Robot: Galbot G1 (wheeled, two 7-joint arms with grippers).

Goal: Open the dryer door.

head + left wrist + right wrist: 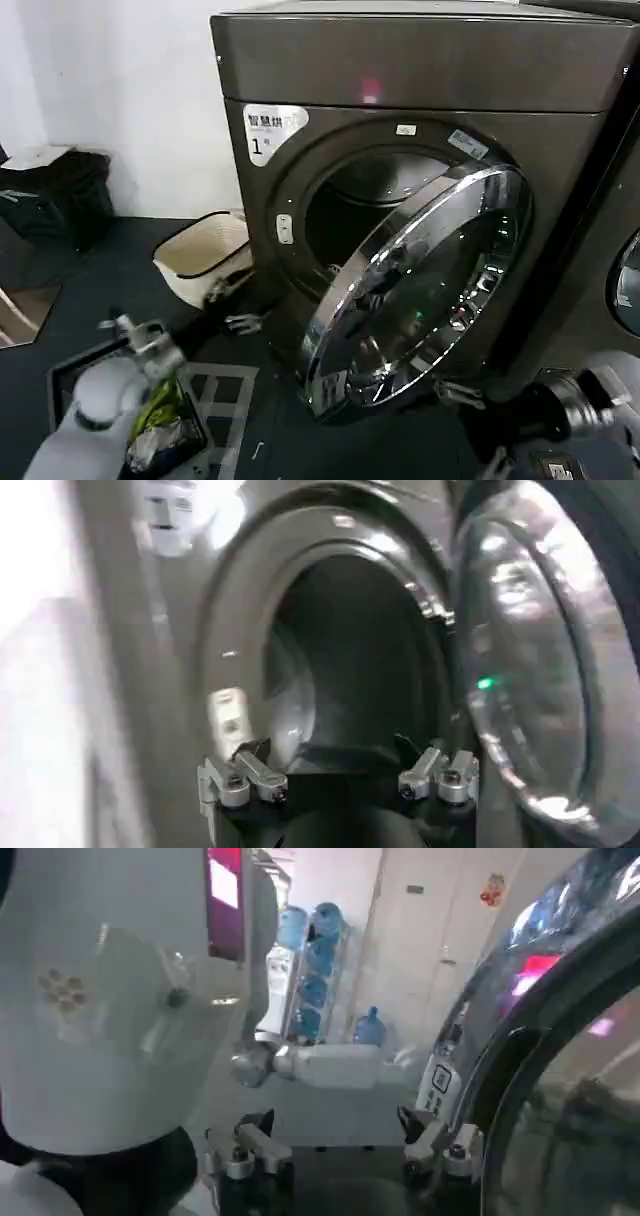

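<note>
Dryer door stands swung out from the dryer, drum mouth exposed (opening looks only partly done). Left gripper, open and empty, faces that mouth; right gripper, also open, sits beside the door's rim. Next: left gripper moves to the door's inner side to swing it wider, right arm retreats clear.

White rounded arm shells, black wrists, silver tool fingers (screws visible)
</note>
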